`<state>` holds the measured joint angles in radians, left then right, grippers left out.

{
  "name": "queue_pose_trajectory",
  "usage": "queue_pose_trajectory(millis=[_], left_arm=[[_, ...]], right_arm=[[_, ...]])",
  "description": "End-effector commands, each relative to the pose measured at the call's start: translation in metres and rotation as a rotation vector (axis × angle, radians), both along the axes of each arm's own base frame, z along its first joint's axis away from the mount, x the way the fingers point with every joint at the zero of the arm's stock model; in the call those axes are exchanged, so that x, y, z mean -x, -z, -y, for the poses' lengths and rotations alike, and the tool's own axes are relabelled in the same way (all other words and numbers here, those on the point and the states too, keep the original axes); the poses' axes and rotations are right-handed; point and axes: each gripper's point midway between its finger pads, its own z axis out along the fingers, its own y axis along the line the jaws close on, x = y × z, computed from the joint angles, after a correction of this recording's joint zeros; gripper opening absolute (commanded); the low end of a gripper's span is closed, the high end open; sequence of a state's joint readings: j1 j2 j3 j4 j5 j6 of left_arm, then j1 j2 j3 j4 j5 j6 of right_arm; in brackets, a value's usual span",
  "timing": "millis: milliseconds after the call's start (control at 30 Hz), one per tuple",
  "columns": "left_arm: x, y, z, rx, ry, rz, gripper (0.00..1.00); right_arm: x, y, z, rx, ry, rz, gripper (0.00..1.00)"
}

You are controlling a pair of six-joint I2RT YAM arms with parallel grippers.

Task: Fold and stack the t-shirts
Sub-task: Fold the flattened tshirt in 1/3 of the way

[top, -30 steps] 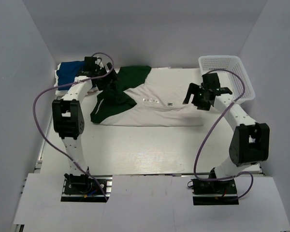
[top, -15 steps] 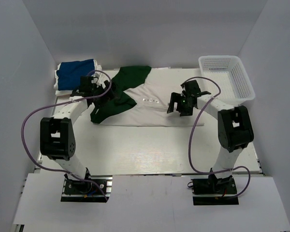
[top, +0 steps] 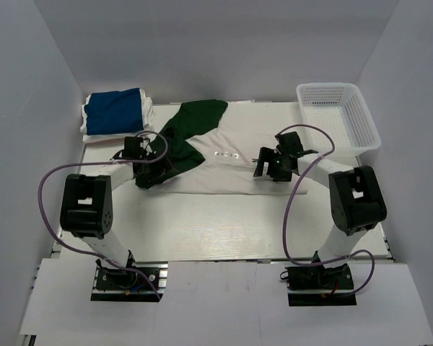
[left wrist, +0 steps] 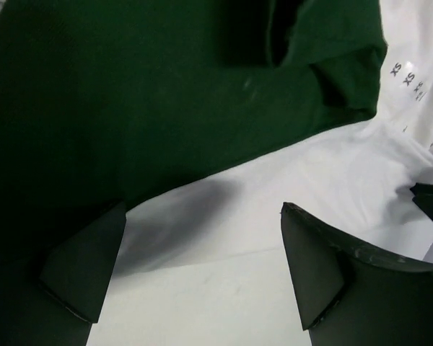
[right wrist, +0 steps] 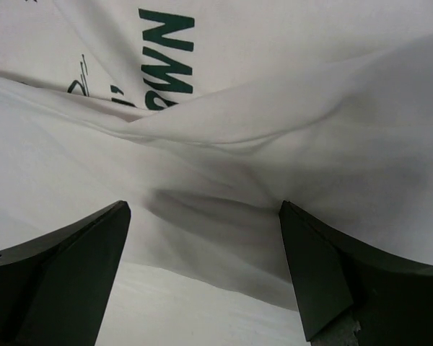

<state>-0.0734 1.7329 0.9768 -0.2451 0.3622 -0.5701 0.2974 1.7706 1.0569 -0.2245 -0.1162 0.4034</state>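
1. White walls (top: 216, 43) close the scene in on three sides, plain and bare.
2. The white table (top: 224, 223) fills the middle of the view. Two arms (top: 86, 205) are bolted at its near edge, and each one trails a single purple cable (top: 40, 198).
3. Two shirts are out here. The bigger is the white t-shirt (top: 234, 175), spread flat across mid-table and lightly creased. The right wrist view shows soft folds and dark green letters (right wrist: 166, 29) ending in "WN".
4. The white t-shirt's dark green sleeves and shoulders lie rumpled at its left, running from the far edge down towards the near left. In the left wrist view their edge crosses the white cloth, with small "XS" tags (left wrist: 400, 72) just beside it.
5. One white mesh basket (top: 361, 122) sits at the far right corner of the table.
6. The royal blue t-shirt (top: 114, 112) is folded into a neat block at the far left corner, apart from the other one, with a white cloth edge showing beneath it.
7. The left pincer (top: 153, 171) is down low at the near-left end of the green cloth, jaws spread wide, gripping nothing.
8. The right pincer (top: 268, 164) is low over the right half of the white shirt, jaws just as wide, nothing held.
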Motion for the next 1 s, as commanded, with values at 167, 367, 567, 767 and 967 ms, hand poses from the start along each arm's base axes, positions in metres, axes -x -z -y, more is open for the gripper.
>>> queue_pose_trajectory(millis=[167, 367, 567, 767, 967], left_arm=[[0.125, 0.015, -0.033, -0.136, -0.123, -0.217, 1.0], [0.158, -0.043, -0.039, -0.14, -0.137, -0.136, 1.0], [0.125, -0.084, -0.001, 0.059, -0.009, 0.076, 1.0], [0.087, -0.059, 0.006, 0.056, 0.026, 0.046, 1.0], [0.046, -0.052, 0.02, 0.054, 0.057, 0.096, 0.95]], right_arm=[[0.113, 0.016, 0.018, 0.039, -0.121, -0.153, 0.9], [0.16, -0.016, 0.008, -0.016, -0.223, -0.146, 0.9], [0.12, -0.067, -0.005, -0.06, -0.222, 0.095, 0.9], [0.099, -0.089, -0.009, -0.093, -0.175, 0.19, 0.9], [0.099, -0.09, -0.002, -0.068, -0.136, 0.198, 0.9]])
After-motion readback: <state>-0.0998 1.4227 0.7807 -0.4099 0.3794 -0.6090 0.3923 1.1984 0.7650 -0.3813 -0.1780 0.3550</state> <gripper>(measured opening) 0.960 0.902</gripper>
